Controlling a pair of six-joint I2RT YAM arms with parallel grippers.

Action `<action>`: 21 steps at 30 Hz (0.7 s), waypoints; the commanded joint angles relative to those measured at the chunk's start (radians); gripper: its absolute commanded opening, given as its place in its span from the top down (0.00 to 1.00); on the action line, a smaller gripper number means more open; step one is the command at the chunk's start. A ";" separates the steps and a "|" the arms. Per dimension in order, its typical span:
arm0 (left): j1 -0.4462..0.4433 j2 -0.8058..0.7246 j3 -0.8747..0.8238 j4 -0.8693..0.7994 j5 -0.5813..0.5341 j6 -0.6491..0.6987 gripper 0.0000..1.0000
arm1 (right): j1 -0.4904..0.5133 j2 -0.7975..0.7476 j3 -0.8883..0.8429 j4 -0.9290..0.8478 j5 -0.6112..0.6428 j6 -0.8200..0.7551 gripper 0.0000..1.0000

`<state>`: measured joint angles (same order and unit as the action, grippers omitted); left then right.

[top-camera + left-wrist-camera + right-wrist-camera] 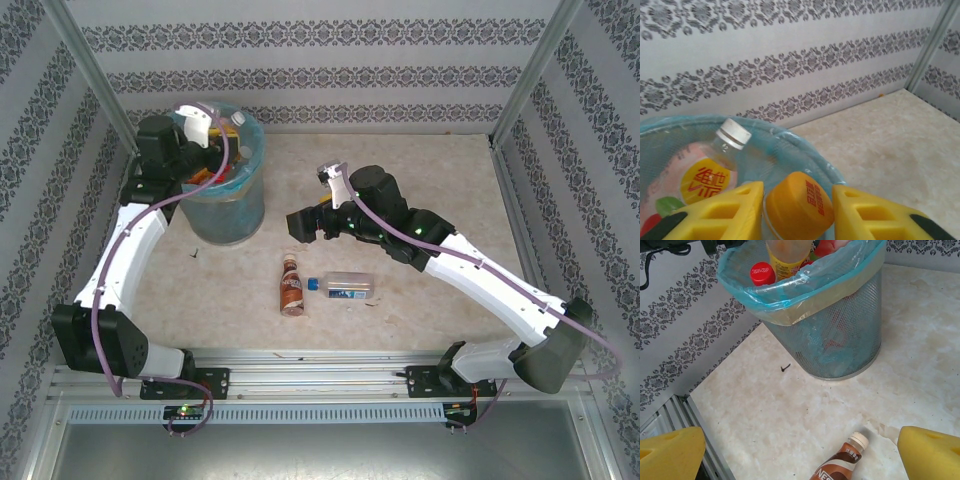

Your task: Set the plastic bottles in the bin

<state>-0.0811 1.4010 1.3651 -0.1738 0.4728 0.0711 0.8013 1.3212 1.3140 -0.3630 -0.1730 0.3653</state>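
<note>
The bin (255,140), a mesh bucket with a light-blue bag (850,340), stands at the back left and is crammed with bottles. My left gripper (212,172) hangs over it, part open. An orange-capped bottle (799,204) stands between its yellow fingers (735,210), with a slit of bag showing beside the right finger. A pink-labelled, white-capped bottle (715,160) and a red cap (762,274) poke out of the bin. Mid-table lie a brown bottle (291,284) and a clear, blue-capped one (345,287). My right gripper (303,225) hovers wide open and empty (800,460) high above the table.
A small dark screw (785,368) lies on the tabletop left of the bin's foot. Patterned walls close in the back and both sides. An aluminium rail (320,365) runs along the near edge. Bare tabletop stretches right of the bin (420,170).
</note>
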 commanded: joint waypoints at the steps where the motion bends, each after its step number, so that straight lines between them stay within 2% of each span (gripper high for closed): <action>1: -0.074 0.039 0.030 -0.157 -0.039 0.080 0.55 | 0.003 0.006 0.029 0.015 -0.010 0.015 0.02; 3: -0.096 0.052 0.037 -0.207 -0.083 0.126 0.50 | 0.003 0.005 0.024 0.014 -0.009 0.017 0.02; 7: -0.097 0.049 0.034 -0.209 -0.167 0.121 0.50 | 0.004 0.009 0.023 0.015 -0.011 0.024 0.02; 11: -0.095 0.023 0.043 -0.173 -0.198 0.114 0.52 | 0.004 0.015 0.028 0.016 -0.016 0.027 0.02; 15: -0.088 0.005 0.062 -0.147 -0.198 0.073 0.51 | 0.004 0.021 0.027 0.019 -0.017 0.036 0.02; 21: -0.081 -0.031 0.127 -0.143 -0.134 -0.028 0.46 | 0.004 0.024 0.022 0.018 -0.015 0.047 0.02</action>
<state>-0.1745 1.4273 1.4406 -0.3328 0.3119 0.1131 0.8013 1.3430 1.3140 -0.3626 -0.1749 0.3946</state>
